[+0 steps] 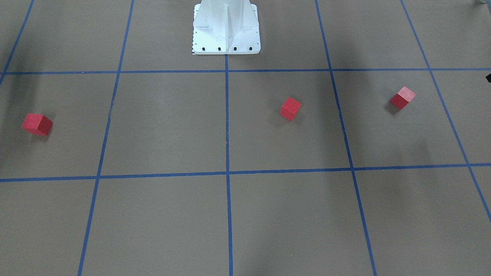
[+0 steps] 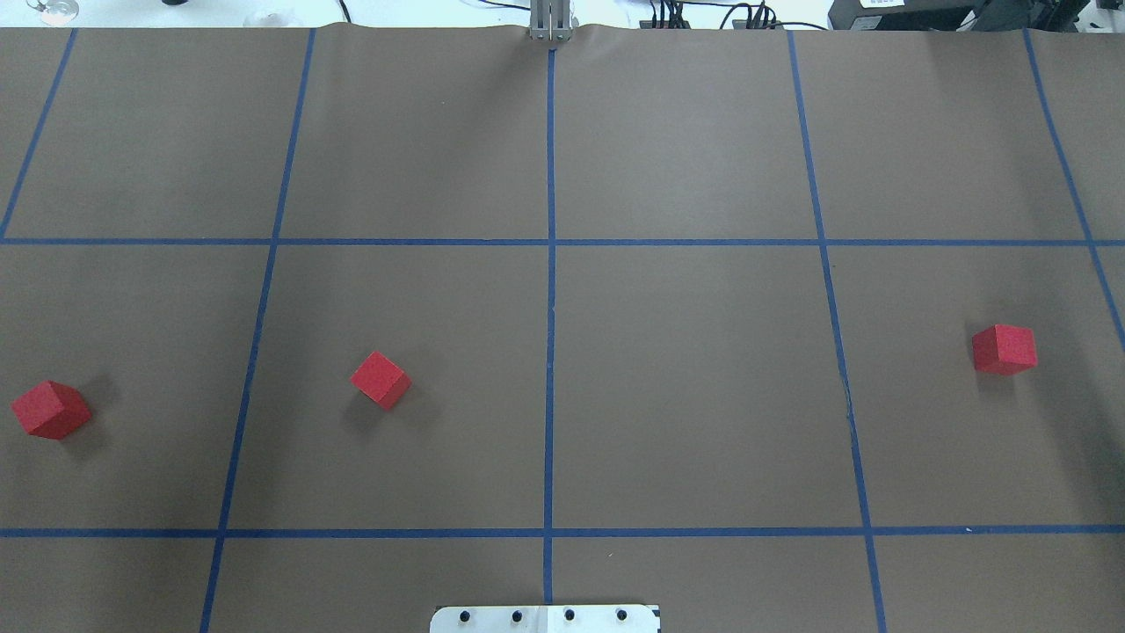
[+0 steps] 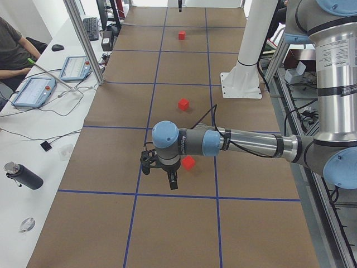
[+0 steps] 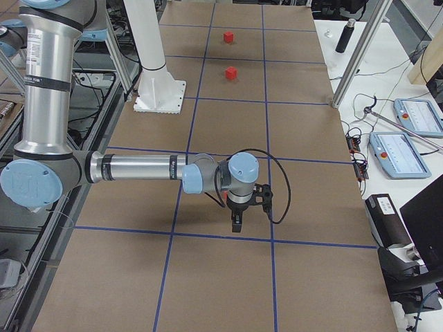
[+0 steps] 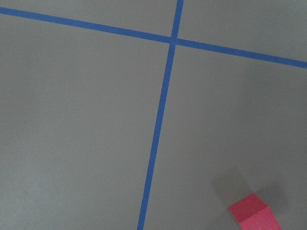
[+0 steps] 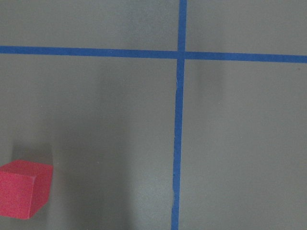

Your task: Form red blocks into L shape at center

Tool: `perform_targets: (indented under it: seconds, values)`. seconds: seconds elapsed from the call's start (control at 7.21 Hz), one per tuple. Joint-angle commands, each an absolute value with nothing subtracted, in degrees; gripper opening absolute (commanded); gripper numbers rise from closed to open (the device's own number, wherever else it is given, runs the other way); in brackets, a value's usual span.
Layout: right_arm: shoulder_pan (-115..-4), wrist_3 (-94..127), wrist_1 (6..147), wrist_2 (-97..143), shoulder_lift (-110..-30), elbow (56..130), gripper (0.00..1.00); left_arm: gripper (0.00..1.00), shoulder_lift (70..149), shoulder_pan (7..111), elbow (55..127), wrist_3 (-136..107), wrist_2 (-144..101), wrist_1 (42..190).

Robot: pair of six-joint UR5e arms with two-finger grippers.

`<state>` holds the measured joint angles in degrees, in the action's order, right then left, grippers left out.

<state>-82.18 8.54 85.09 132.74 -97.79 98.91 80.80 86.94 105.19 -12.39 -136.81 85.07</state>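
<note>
overhead view, left to right. three red blocks (image 1: 290, 109) lie well apart on the desk (image 2: 685, 396), all in the middle row marked by the blue grid lines (image 2: 549, 352).
- the first block (image 2: 51, 409) sits at the far left edge of the frame.
- the second block (image 2: 381, 380) sits in the square just left of the centre line.
- the third block (image 2: 1005, 349) sits at the far right.

no two blocks touch, and each is turned at an angle to the grid.

neither arm shows in the overhead view. in the left side view the left pincer (image 3: 173, 182) hangs near the first block, not on it. its wrist camera shows that block at the lower right of its frame. in the right side view the right pincer (image 4: 237, 223) hangs over the desk. its wrist camera shows a red block, likely the third, at lower left. these views do not show whether either pincer is apart or together.

step in hand, as judged: the start, with no part of the l shape formed. the next move calls for centring a pincer over one block, turning the wrist to match its faces, descending and closing. the second block lies nearest the centre and may serve as the anchor.
</note>
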Motion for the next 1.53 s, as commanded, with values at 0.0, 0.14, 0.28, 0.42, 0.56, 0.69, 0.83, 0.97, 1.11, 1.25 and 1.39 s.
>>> perform_targets:
  seconds: [0.0, 0.14, 0.28, 0.42, 0.56, 0.69, 0.83, 0.97, 1.11, 1.25, 1.39]
  values:
    - [-81.8, 8.4, 85.1, 135.2, -97.7, 99.2, 0.99, 1.00, 80.8, 86.9, 105.2, -12.3, -136.9, 85.1]
    - [-80.0, 8.4, 84.5, 137.3, -97.6, 99.4, 0.99, 1.00, 80.6, 86.9, 105.4, -12.3, -137.0, 85.2]
    - [-78.2, 9.4, 78.7, 137.6, -97.6, 99.2, 1.00, 1.00, 80.5, 86.9, 105.3, -12.3, -137.0, 85.2]
    - [-74.7, 20.5, 74.9, 138.3, -97.6, 99.8, 1.00, 1.00, 80.2, 86.9, 105.5, -12.3, -137.0, 85.2]
    - [-68.4, 31.1, 66.4, 136.7, -97.6, 99.7, 1.00, 1.00, 80.2, 86.9, 105.6, -12.3, -137.0, 85.2]
    - [-64.3, 38.7, 61.1, 132.8, -97.6, 99.8, 1.00, 1.00, 80.2, 86.9, 105.8, -12.3, -137.0, 85.3]
    - [-61.6, 45.2, 60.5, 131.6, -97.7, 99.6, 1.00, 1.00, 80.2, 86.9, 105.8, -12.3, -137.0, 85.3]
    - [-60.2, 46.8, 60.5, 128.4, -97.7, 99.5, 0.99, 1.00, 80.2, 86.9, 105.9, -12.3, -137.0, 85.4]
    - [-59.4, 48.2, 60.6, 127.8, -97.7, 99.1, 0.99, 1.00, 80.2, 86.9, 105.9, -12.3, -137.0, 85.4]
    - [-58.1, 50.6, 60.5, 127.6, -97.6, 99.1, 0.99, 1.00, 80.2, 86.9, 105.9, -12.3, -137.0, 85.4]
    - [-56.8, 50.8, 60.5, 126.3, -97.5, 99.1, 0.99, 1.00, 80.2, 86.9, 105.9, -12.3, -137.0, 85.4]
